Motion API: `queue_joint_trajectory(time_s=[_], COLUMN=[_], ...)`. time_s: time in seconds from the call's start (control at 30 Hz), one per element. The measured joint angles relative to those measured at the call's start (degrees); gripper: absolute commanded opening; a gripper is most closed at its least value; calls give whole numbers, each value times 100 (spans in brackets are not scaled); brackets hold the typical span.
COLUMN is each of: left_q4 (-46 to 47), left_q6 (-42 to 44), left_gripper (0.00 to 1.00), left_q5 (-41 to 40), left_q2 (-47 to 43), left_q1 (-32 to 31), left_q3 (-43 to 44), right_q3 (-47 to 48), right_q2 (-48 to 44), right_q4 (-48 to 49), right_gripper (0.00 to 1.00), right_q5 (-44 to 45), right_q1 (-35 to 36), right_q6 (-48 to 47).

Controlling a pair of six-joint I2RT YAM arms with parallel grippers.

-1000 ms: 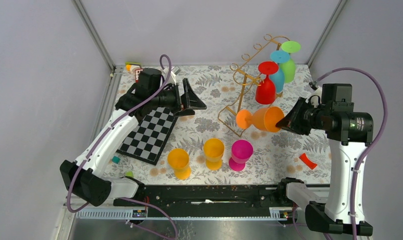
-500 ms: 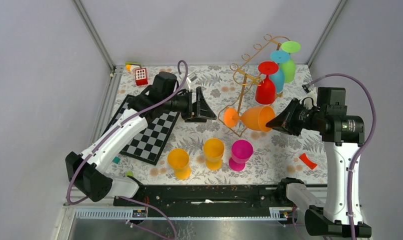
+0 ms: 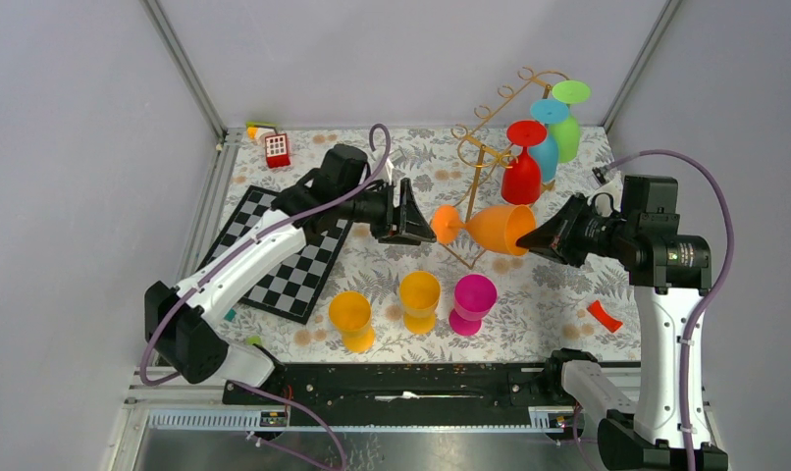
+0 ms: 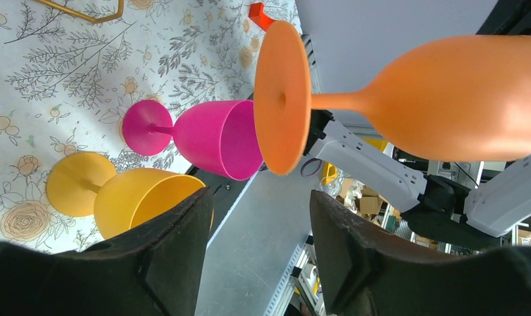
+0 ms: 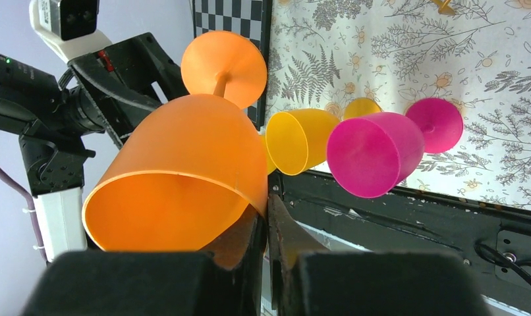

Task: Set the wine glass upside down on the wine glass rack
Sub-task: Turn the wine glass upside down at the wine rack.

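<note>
An orange wine glass (image 3: 495, 228) hangs on its side above the table, foot pointing left. My right gripper (image 3: 531, 240) is shut on its rim; the right wrist view shows the bowl wall (image 5: 184, 171) pinched between the jaws of the right gripper (image 5: 267, 217). My left gripper (image 3: 418, 221) sits right at the glass's foot (image 3: 444, 224). From the left wrist, the foot (image 4: 282, 99) lies just ahead of the open left gripper (image 4: 259, 210), with nothing between the jaws. The gold wine glass rack (image 3: 480, 157) stands behind, carrying red (image 3: 521, 172), blue (image 3: 546, 147) and green (image 3: 566, 128) glasses upside down.
Three glasses stand on the floral cloth near the front: orange-yellow (image 3: 352, 319), yellow (image 3: 419, 299), magenta (image 3: 473, 302). A checkerboard (image 3: 293, 260) lies at the left under the left arm. A red piece (image 3: 605, 316) lies at the right, a small red block (image 3: 278, 149) at the back left.
The left arm has swung right to the glass's foot, its jaws narrowing. The right gripper has carried the orange glass leftward toward it.
</note>
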Motion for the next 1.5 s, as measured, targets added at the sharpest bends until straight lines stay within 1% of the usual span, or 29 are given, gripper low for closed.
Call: queue_joint_trajectory(time_s=[0.3, 0.6, 0.73, 0.9, 0.97, 1.1, 1.13, 1.17, 1.2, 1.3, 1.43, 1.5], left_q4=[50, 107, 116, 118, 116, 107, 107, 107, 96, 81, 74, 68], left_q6=[-50, -103, -107, -63, -7, 103, 122, 142, 166, 229, 396, 538], left_gripper=[42, 26, 18, 2, 0, 0, 0, 0, 0, 0, 0, 0], left_q5=[-109, -142, -142, -140, -140, -140, -146, -146, -153, -238, -549, -745], left_q2=[483, 640, 669, 678, 688, 704, 704, 704, 704, 695, 557, 389], left_q1=[-160, -264, -302, -350, -369, -389, -389, -389, -393, -393, -385, -372], left_q3=[299, 498, 507, 507, 507, 507, 507, 507, 507, 507, 507, 511], right_q3=[-101, -138, -138, -214, -229, -291, -299, -304, -306, -304, -302, -297], right_q2=[-125, -136, -146, -267, -302, -361, -372, -378, -385, -424, -501, -544], right_q4=[42, 33, 9, -15, -7, -7, -2, 4, 20, 33, 28, 28], right_gripper=[0, 0, 0, 1, 4, 17, 26, 39, 46, 63, 77, 91], right_q5=[-63, -61, -50, -46, -46, -44, -48, -61, -72, -92, -72, -42], right_q1=[0, 0, 0, 0, 0, -2, -2, -2, -2, -2, -2, -2], right_q6=[111, 122, 118, 120, 120, 118, 114, 96, 70, -35, -164, -214])
